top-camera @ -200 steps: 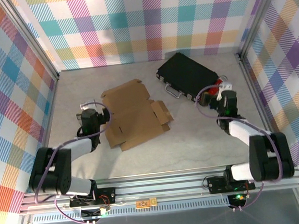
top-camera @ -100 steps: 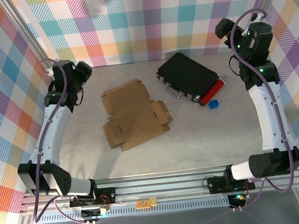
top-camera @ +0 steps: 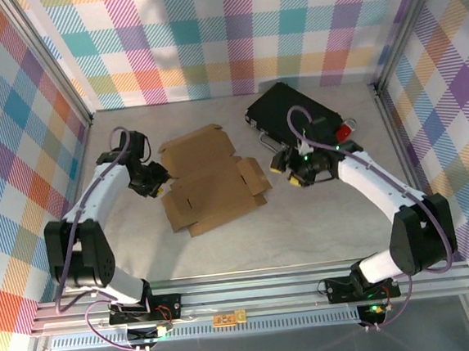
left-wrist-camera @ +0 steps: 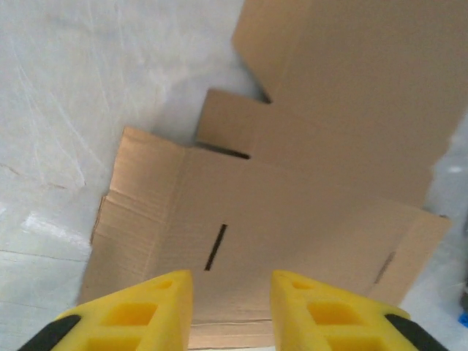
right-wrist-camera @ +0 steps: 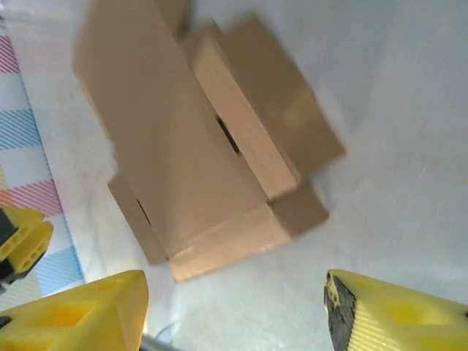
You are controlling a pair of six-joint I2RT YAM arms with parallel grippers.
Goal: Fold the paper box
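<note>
The paper box lies unfolded and flat in the middle of the table, plain brown cardboard with flaps and slits. My left gripper hovers at its left edge, closing. In the left wrist view the yellow fingers stand apart over the cardboard, with nothing between them. My right gripper sits just right of the box's small right flap, part open. In the right wrist view the paper box lies ahead of the part-open gripper, over bare table.
A black hard case with a metal handle lies at the back right, just behind the right arm. A red object pokes out at its right side. Plaid walls close in the table on three sides.
Both arms swung from mid-table, up high toward the back corners, then down to either side of the box. The box has not moved.
</note>
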